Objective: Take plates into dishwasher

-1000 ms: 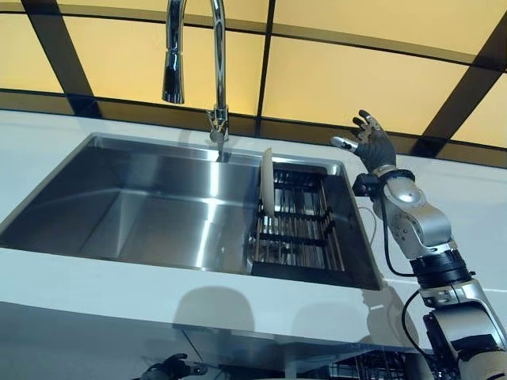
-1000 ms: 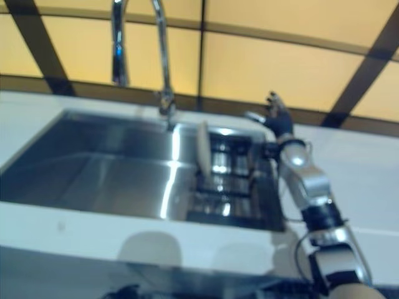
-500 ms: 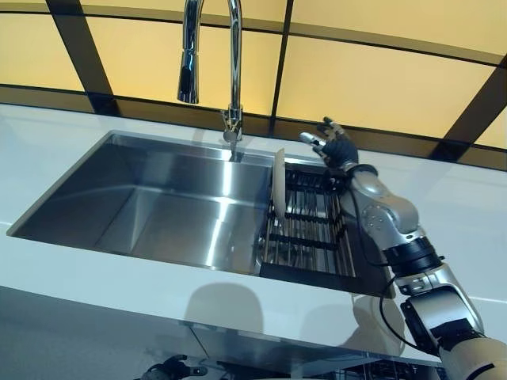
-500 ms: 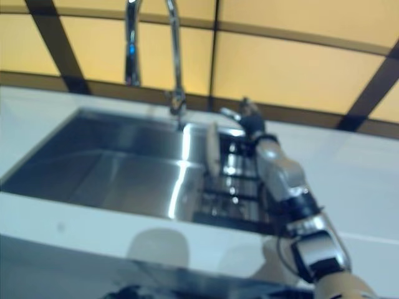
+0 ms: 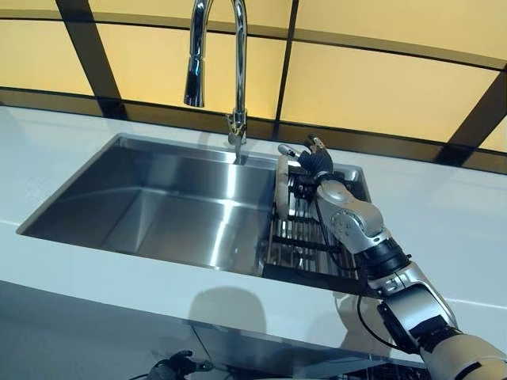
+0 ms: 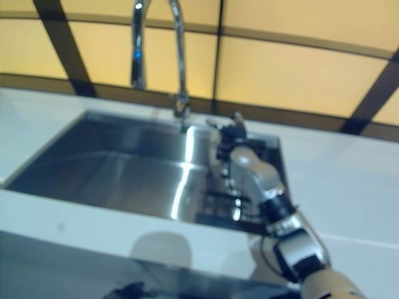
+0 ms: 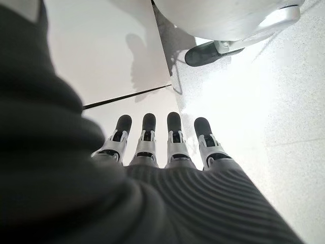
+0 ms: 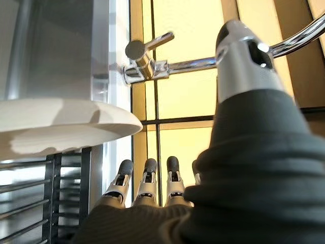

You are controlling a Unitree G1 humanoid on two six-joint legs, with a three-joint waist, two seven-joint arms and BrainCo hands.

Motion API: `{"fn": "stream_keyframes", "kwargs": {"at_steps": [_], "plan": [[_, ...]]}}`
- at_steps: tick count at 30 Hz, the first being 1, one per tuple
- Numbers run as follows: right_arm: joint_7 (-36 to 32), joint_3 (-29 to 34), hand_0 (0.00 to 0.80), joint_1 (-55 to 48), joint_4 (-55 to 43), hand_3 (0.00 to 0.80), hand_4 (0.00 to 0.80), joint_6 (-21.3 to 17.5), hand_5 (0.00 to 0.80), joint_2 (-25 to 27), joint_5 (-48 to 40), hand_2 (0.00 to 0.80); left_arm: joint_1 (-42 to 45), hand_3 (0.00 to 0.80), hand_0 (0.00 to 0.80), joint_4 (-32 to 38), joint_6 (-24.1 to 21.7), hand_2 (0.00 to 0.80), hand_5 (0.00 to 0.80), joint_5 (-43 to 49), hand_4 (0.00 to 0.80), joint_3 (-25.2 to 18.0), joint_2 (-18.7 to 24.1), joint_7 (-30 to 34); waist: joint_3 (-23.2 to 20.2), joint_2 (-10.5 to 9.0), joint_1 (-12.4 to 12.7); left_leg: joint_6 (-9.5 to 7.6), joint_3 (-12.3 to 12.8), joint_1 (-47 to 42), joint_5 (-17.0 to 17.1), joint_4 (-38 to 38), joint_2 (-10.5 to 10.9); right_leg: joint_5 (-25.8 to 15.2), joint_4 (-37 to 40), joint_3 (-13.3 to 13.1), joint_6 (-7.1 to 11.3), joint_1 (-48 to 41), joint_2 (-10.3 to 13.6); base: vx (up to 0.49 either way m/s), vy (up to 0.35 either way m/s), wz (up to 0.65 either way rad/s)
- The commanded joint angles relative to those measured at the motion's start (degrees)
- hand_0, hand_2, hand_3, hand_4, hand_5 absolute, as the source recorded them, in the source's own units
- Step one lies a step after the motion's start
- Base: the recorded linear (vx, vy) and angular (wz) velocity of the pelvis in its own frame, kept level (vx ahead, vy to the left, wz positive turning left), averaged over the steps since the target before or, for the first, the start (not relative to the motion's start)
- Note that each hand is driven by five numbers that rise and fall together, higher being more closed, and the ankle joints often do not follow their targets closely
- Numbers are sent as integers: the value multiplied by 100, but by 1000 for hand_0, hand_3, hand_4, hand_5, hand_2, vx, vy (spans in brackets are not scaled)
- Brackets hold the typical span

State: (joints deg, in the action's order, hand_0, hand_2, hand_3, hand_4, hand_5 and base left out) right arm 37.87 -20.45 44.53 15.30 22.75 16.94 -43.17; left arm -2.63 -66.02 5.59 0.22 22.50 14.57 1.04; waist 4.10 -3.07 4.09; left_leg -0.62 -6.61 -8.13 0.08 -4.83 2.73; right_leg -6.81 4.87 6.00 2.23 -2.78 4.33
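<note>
A single round cream-white plate (image 5: pixel 280 184) is standing on edge at the left side of a black wire dish rack (image 5: pixel 310 237), which is sitting in the right end of a brushed stainless-steel sink (image 5: pixel 158 206) let into a white surface (image 5: pixel 444 218). The right robot hand (image 5: pixel 310 161) is hovering at the far end of the rack, just beside the plate's upper rim; in the right wrist view its fingers (image 8: pixel 147 179) are lying straight and relaxed, grasping nothing, with the plate's (image 8: pixel 61 124) pale face close alongside them but apart. A tall curved chrome tap (image 5: pixel 218 55) is rising from the far rim of the sink, just left of the plate. The left robot hand (image 7: pixel 167 147) is hanging low, below the near edge of the surface (it is showing pale cabinet panels, floor and part of the robot's base past its straight, empty fingers) and is taking no part. The step in hand looks to be the reach for the plate, with no grasp made yet. The next move, as I judge it, is calling for the fingers to be brought over the rim and the thumb set against the opposite face, then a lift straight up out of the rack's wires before carrying it towards the dishwasher, which is not clearly showing in any view.
</note>
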Motion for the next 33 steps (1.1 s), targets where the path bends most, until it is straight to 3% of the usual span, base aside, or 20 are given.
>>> {"fn": "stream_keyframes", "kwargs": {"at_steps": [1, 13, 19, 33], "plan": [[249, -8, 0, 916, 405, 0, 0, -270, 0, -71, 296, 0, -444, 0, 0, -283, -7, 0, 0, -326, 0, 388, -119, -45, -51, -13, 213, -86, 683, 213, -64, 28, 25, 201, -137, 30, 206, -180, 109, -1, 48, 0], [640, 8, 0, 1243, 1074, 0, 0, -154, 0, -108, 747, 0, -466, 0, 0, -342, 20, 0, 0, -371, 0, 470, -152, -56, -29, 6, 317, -141, 635, 229, -65, 16, 61, 215, -246, 50, 255, -138, 186, -2, 31, 5], [662, -55, 0, 1389, 1406, 0, 0, 86, 0, -54, 733, 0, -472, 0, 0, -345, 32, 0, 0, -337, 0, 468, -138, -35, -26, -7, 356, -154, 625, 223, -66, 21, 69, 228, -282, 56, 262, -141, 201, 0, 0, 0], [757, -151, 0, 1370, 1886, 0, 0, 227, 0, -204, 430, 0, -503, 0, 0, -306, 39, 0, 0, -470, 0, 473, -119, -62, 23, -15, 359, -169, 661, 214, -79, 41, 54, 239, -332, -15, 254, -125, 191, 0, 0, 0]]}}
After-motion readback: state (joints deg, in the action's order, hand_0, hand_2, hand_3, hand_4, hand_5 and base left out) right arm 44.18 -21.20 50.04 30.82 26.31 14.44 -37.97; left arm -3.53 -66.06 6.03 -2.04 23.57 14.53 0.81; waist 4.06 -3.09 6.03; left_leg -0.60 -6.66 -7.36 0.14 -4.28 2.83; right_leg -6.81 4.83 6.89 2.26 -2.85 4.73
